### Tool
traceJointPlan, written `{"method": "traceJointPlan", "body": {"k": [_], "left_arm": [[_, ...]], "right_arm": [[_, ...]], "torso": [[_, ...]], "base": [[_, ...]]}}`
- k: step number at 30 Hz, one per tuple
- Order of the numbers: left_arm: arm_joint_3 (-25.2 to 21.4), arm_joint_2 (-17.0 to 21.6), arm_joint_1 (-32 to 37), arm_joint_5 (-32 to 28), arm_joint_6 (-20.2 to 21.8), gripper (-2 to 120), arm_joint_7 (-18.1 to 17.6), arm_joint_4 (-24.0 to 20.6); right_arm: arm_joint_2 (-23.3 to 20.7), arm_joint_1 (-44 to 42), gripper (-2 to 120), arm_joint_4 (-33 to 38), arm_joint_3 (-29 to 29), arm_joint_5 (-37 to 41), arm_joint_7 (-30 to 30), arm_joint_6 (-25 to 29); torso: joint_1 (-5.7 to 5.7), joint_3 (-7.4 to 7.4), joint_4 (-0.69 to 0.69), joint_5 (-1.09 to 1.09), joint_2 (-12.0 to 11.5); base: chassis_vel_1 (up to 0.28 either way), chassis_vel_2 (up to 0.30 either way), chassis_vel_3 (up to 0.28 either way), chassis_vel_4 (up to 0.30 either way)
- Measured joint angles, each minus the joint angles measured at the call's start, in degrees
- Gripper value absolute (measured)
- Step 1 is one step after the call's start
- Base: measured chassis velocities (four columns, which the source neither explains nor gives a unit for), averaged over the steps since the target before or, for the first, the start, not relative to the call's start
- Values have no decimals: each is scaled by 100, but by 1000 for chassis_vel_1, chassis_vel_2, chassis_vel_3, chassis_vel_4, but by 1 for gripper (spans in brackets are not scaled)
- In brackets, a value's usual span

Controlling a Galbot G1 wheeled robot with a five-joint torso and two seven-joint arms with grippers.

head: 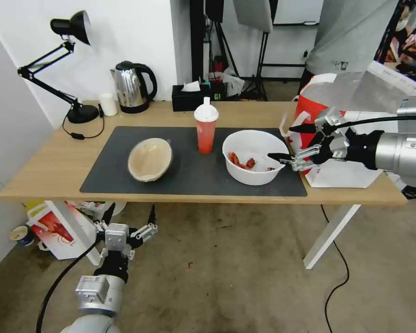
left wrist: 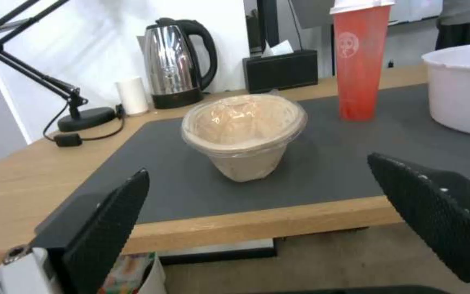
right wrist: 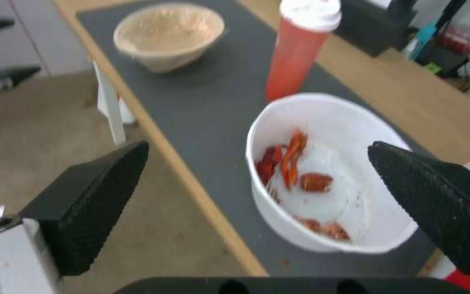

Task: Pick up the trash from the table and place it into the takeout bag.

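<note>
On the table (head: 46, 171), a dark mat (head: 194, 178) carries the trash. A tan lidded bowl (head: 150, 159) (left wrist: 243, 130) (right wrist: 167, 34) lies at the left. A red cup with a white spouted lid (head: 206, 129) (left wrist: 360, 61) (right wrist: 295, 57) stands in the middle. A white bowl with red scraps (head: 254, 157) (right wrist: 327, 175) sits at the right. The takeout bag (head: 342, 173) stands at the table's right end. My right gripper (head: 284, 143) (right wrist: 257, 148) hovers open at the white bowl's right rim, in front of the bag. My left gripper (head: 131, 212) (left wrist: 258, 167) hangs open below the table's front edge, facing the tan bowl.
At the back of the table are a black desk lamp (head: 74, 27), a steel kettle (head: 131, 88), a small white cup (head: 108, 104) and a black tissue box (head: 189, 97). A red-and-white carton (head: 55, 229) sits on the floor under the left end. A person in grey stands behind the bag.
</note>
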Motion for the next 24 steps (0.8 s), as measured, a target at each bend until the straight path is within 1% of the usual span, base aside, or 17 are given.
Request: {"method": "traceJointPlan", "body": {"k": [2,3,6,9,15,24], "left_arm": [[0,0,0,0,0,100,0,0],[0,0,0,0,0,100,0,0],[0,0,0,0,0,100,0,0],[0,0,0,0,0,100,0,0],[0,0,0,0,0,100,0,0],[0,0,0,0,0,100,0,0]], "right_arm": [[-165,-41,100,23,-13,-47,-111,-19],[-165,-41,100,23,-13,-47,-111,-19],[-446,-100,100,26,14,-14,-319,-96],[-546,-143,100,77,103,9,-406,-186],[-591,-181,100,62,126,-9,-403,-231],[-402,21,100,-228,138,-64,-383,-211]], "torso": [[0,0,0,-1,0],[0,0,0,-1,0],[0,0,0,-1,0],[-1,0,0,-1,0],[-1,0,0,-1,0],[0,0,0,-1,0]], "base": [[0,0,0,0],[0,0,0,0],[0,0,0,0],[0,0,0,0],[0,0,0,0],[0,0,0,0]]}}
